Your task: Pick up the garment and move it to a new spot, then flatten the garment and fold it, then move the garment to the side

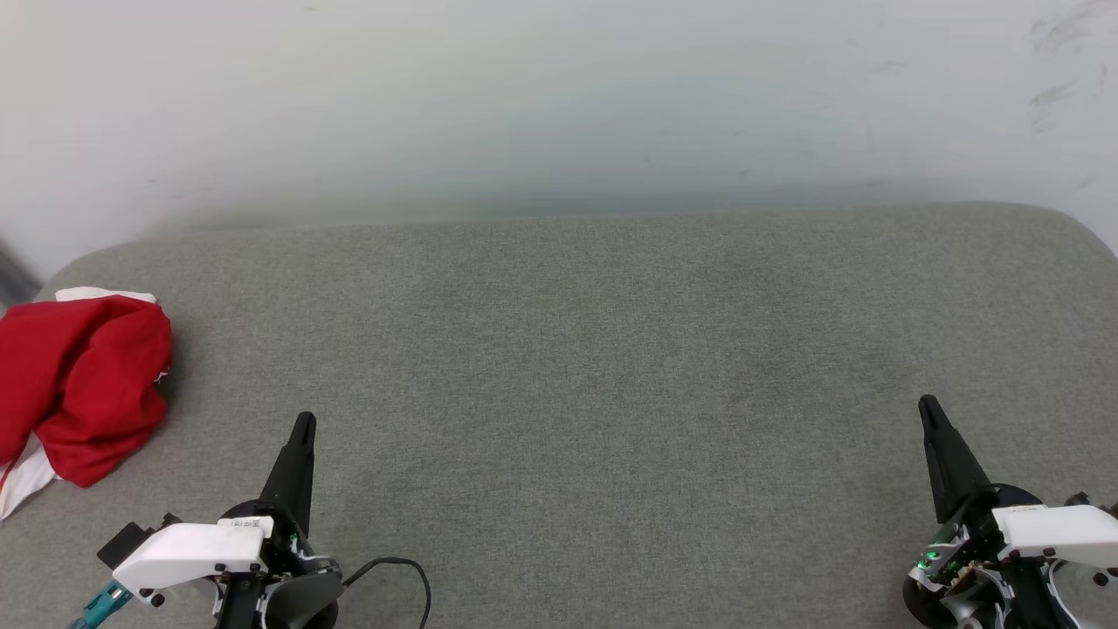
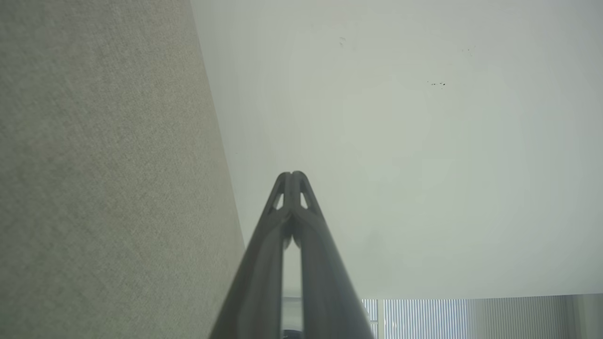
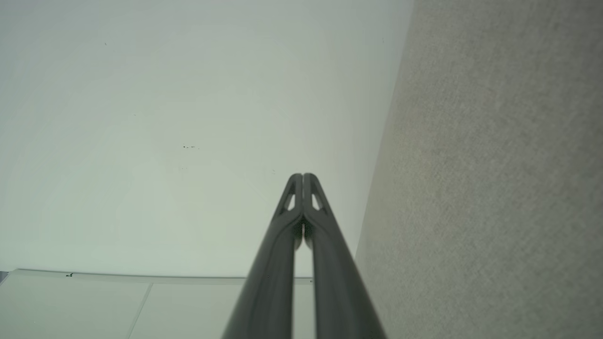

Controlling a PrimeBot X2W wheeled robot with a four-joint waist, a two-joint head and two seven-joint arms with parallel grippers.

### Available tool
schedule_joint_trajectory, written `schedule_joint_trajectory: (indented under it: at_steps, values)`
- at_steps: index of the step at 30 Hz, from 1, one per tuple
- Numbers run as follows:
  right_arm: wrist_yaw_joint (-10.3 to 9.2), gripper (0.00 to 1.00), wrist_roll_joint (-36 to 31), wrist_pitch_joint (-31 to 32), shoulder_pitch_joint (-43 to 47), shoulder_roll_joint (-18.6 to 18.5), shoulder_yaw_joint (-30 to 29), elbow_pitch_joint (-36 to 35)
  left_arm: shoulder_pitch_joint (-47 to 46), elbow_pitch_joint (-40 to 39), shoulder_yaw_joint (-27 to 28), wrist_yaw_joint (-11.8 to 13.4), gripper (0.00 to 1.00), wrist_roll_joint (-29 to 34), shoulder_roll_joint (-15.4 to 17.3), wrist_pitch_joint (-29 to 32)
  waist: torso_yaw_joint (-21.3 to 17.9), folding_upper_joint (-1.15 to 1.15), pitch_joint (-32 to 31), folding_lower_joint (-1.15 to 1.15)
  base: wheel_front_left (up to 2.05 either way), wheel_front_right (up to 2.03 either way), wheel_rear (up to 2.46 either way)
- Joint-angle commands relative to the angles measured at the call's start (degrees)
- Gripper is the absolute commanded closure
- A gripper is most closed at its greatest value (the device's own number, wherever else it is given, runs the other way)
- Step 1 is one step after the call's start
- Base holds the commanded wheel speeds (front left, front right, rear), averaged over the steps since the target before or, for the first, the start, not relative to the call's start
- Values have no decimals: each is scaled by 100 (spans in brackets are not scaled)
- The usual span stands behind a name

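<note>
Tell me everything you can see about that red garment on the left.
The garment is red soft-looking cloth with white parts showing at its top and lower left edges. It lies crumpled in a loose heap at the far left of the grey fabric surface, partly cut off by the picture's edge. Only the surface touches it; the left gripper is apart from it.

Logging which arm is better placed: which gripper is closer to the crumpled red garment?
The left gripper, near the garment bunched at the left edge of the grey surface; the right gripper sits far across on the opposite side.
</note>
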Motion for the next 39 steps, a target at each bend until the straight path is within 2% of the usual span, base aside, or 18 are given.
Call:
schedule_joint_trajectory:
  at_steps: [1, 20, 21, 25, 39]
  values:
    - [-2, 100, 23, 4, -60, 12, 1, 3, -41, 3, 14, -19, 100, 11, -6, 10, 0, 0, 0, 0, 0, 0, 0]
    - [-2, 100, 23, 4, -60, 12, 1, 3, -40, 3, 13, -19, 100, 10, -6, 9, 0, 0, 0, 0, 0, 0, 0]
    - [0, 0, 1, 0, 0, 0, 0, 0, 0, 0, 0, 0, 0, 0, 0, 0, 0, 0, 0, 0, 0, 0, 0]
    - [-1, 0, -2, -2, 162, 3, 7, 176, 158, 179, -24, 7, 0, -1, -23, -4, 0, 0, 0, 0, 0, 0, 0]
    - [-1, 0, -548, -399, 247, 4, 109, 62, 296, -61, -101, 3, 0, 397, -20, -401, -11, 0, 19, 0, 0, 0, 0]
